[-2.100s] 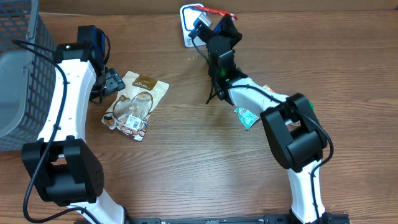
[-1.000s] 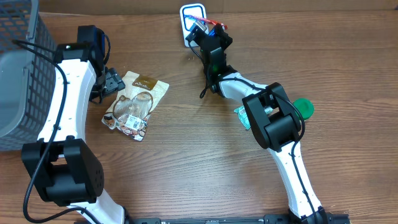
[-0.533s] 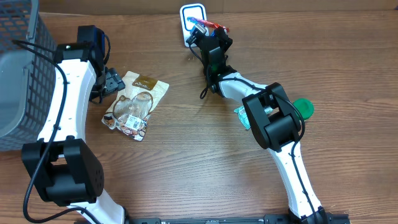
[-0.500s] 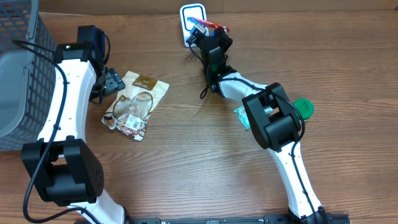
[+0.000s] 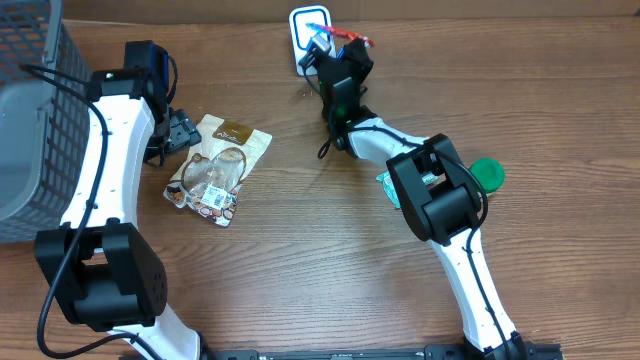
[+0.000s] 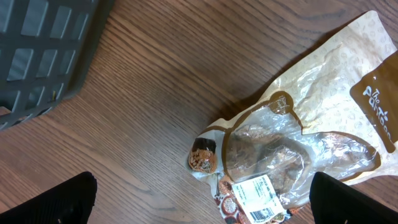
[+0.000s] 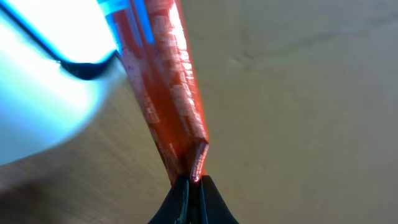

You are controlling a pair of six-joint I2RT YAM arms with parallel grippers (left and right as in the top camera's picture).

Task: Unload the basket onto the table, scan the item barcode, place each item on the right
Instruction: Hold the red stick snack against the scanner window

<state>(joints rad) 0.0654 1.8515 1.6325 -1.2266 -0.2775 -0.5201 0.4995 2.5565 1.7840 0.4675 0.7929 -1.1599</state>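
At the far edge of the wooden table (image 5: 300,260), the right gripper (image 7: 193,186) is pinched tight on one corner of a red packet (image 7: 166,93), holding it against the lit face of the white-and-blue scanner (image 5: 303,22). The left gripper (image 5: 176,131) hovers empty with its fingers spread wide, above the edge of a tan snack bag (image 5: 220,165) lying flat. A grey plastic basket (image 5: 30,110) stands near at the table's left end.

The snack pouch (image 6: 292,143) carries a brown panel (image 6: 376,106) at its right end, with pale script that seems to begin "The Pan…", cut off by the frame edge. Near the pouch's lower edge sits a white barcode sticker (image 6: 256,196); its print is too small to read.
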